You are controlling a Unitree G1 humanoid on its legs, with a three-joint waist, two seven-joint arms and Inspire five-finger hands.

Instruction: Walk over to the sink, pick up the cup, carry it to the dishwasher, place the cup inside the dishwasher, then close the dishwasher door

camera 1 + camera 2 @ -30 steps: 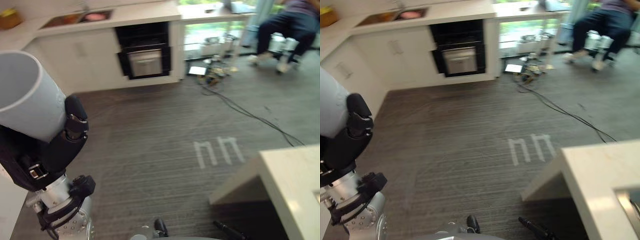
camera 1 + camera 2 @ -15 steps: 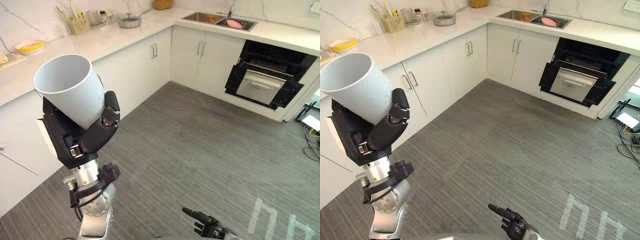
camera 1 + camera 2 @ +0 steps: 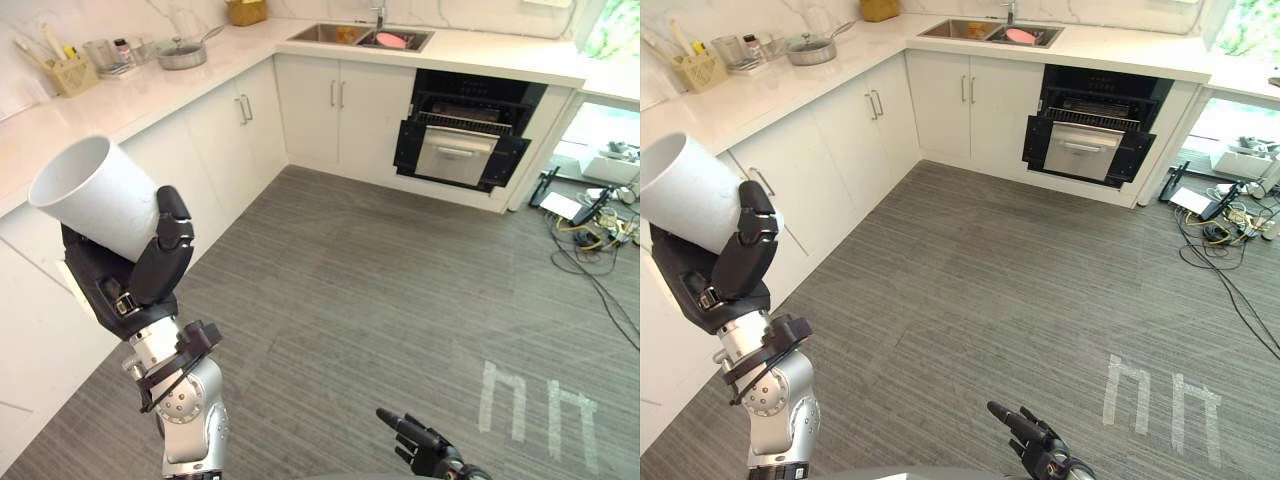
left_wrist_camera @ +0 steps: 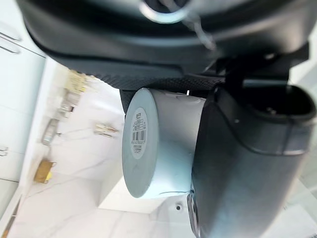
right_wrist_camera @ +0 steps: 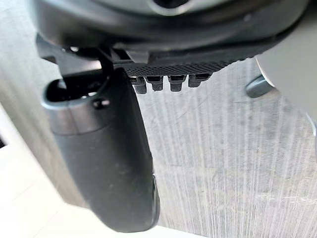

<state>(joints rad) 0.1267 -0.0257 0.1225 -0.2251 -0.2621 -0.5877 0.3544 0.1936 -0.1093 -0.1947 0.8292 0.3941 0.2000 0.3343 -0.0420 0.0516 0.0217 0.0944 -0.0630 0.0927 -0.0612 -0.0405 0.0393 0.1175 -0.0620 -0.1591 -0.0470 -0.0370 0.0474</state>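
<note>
While tilted, white cup (image 3: pixel 95 195) within the curled left hand (image 3: pixel 135 285).

A pan (image 3: pixel 180 56) sits on the desk (image 3: pixel 130 95) at ten o'clock, with a utensil holder (image 3: pixel 68 73) at nine and a basket (image 3: pixel 246 12) at eleven. White marks (image 3: pixel 535 415) cross the floor (image 3: pixel 380 290) at four. Cables (image 3: pixel 590 225) lie at two.

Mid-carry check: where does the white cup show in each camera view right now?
Left eye view: cup at left, tilted, gripped in the left hand.
Right eye view: cup at the far left edge.
Left wrist view: cup at centre, base towards the camera.
Right wrist view: right hand over the grey floor.
Shared landmark: open dishwasher, upper right in both eye views.
</note>
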